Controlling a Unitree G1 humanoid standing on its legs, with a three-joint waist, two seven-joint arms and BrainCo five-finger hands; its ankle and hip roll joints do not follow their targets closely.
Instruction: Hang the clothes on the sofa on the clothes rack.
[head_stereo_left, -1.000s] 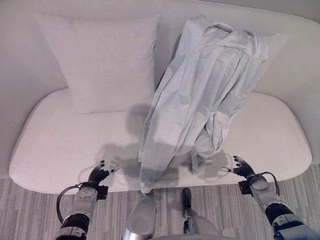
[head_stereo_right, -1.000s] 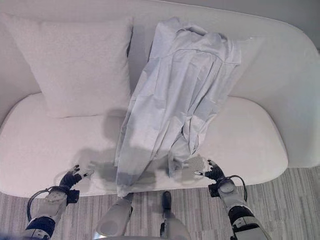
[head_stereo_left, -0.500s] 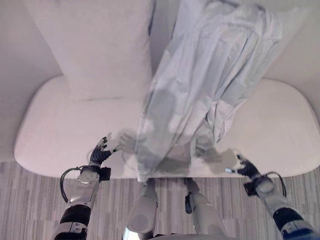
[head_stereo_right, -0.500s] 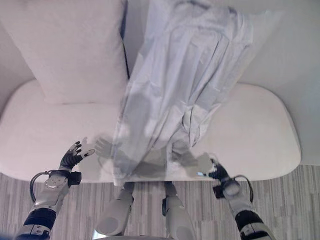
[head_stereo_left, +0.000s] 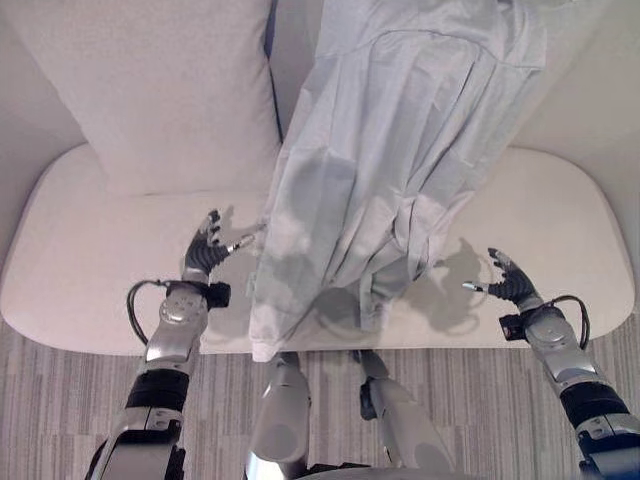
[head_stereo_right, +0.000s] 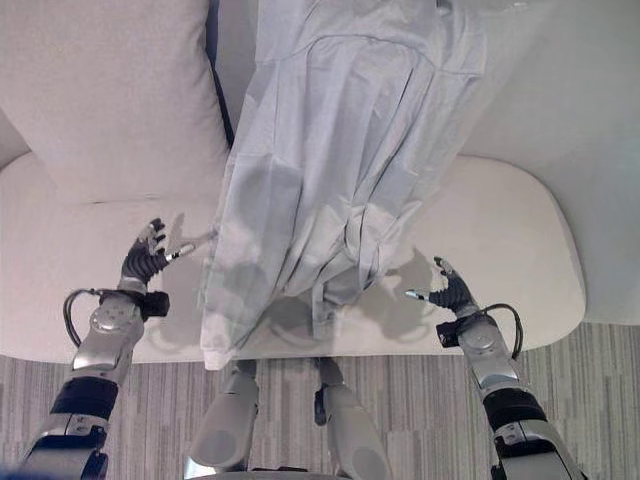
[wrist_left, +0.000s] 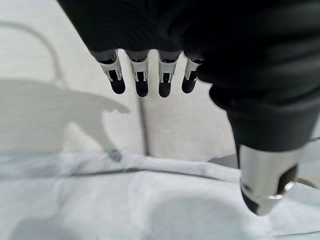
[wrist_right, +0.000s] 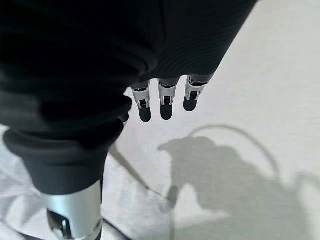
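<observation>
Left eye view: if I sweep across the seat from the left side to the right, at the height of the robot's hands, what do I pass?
Left hand, fingers open → the hanging lower part of the pale shirt draped down from the sofa back → right hand, fingers open. All lie over the white sofa seat. The cushion sits farther back, above the left hand.

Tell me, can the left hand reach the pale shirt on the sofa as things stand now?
Probably yes. The left hand hangs open over the sofa seat, right beside the edge of the shirt, and nothing lies between them.
</observation>
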